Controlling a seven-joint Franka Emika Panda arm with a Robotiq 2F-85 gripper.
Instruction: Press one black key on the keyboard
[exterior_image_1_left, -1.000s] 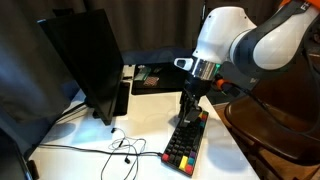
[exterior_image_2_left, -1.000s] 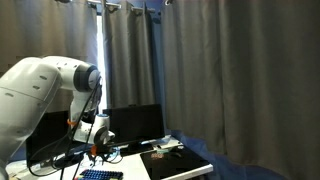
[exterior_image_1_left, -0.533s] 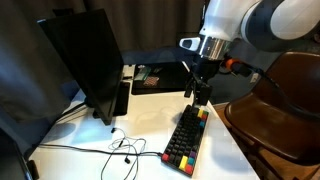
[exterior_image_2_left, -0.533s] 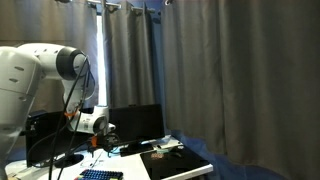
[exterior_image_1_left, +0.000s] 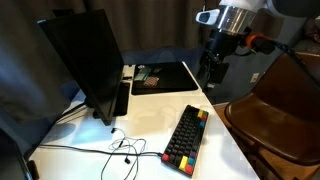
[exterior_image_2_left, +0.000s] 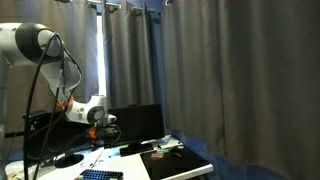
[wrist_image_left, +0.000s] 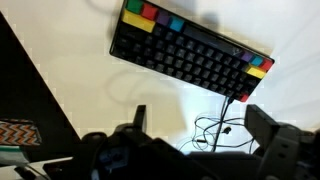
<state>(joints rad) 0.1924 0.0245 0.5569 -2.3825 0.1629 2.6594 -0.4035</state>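
Fingers (wrist_image_left: 268, 128) spread apart, well above keyboard (exterior_image_1_left: 187, 136), touching nothing.

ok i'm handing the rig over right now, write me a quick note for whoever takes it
The tool is open and empty, raised well above the table, touching nothing.
The keyboard lies flat on the table beside loose cables; the wrist view shows it whole below the tool.
Done: a second ago the tool was down at the keyboard's far end and it has lifted since, so the press looks made, though no key travel is visible.
Left: probably nothing; if unsure, come down again on a black key.
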